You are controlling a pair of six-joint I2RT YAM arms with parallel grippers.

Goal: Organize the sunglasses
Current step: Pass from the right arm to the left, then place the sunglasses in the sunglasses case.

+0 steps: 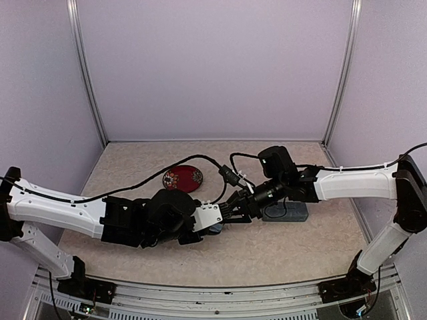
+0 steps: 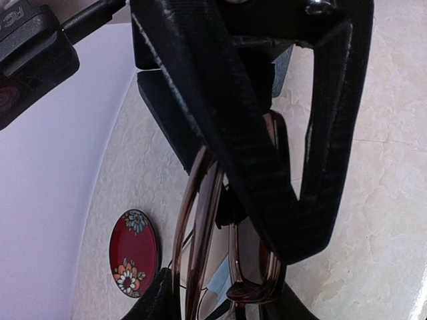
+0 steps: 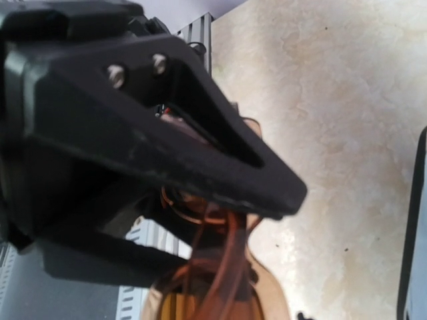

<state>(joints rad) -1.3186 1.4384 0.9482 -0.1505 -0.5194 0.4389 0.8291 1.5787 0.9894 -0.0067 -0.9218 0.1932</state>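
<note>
The reddish-brown sunglasses (image 2: pixel 200 220), folded, hang between both grippers above the middle of the table. In the top view they are almost hidden where the grippers meet. My left gripper (image 1: pixel 217 225) has its fingertips on either side of the frame in the left wrist view (image 2: pixel 220 308). My right gripper (image 1: pixel 231 211) comes from the right, and one of its black fingers (image 2: pixel 267 167) crosses over the glasses. In the right wrist view the amber frame and arms (image 3: pixel 220 267) sit between its closed-in jaws (image 3: pixel 227 230). A thin black outline (image 2: pixel 209 301) shows below. I cannot tell if it is the black pair.
A red oval case with flowers (image 1: pixel 183 179) lies behind the left gripper and also shows in the left wrist view (image 2: pixel 135 252). A grey-blue case (image 1: pixel 287 212) lies under the right forearm. A light-blue cloth (image 2: pixel 230 267) lies beneath the glasses. White walls enclose three sides.
</note>
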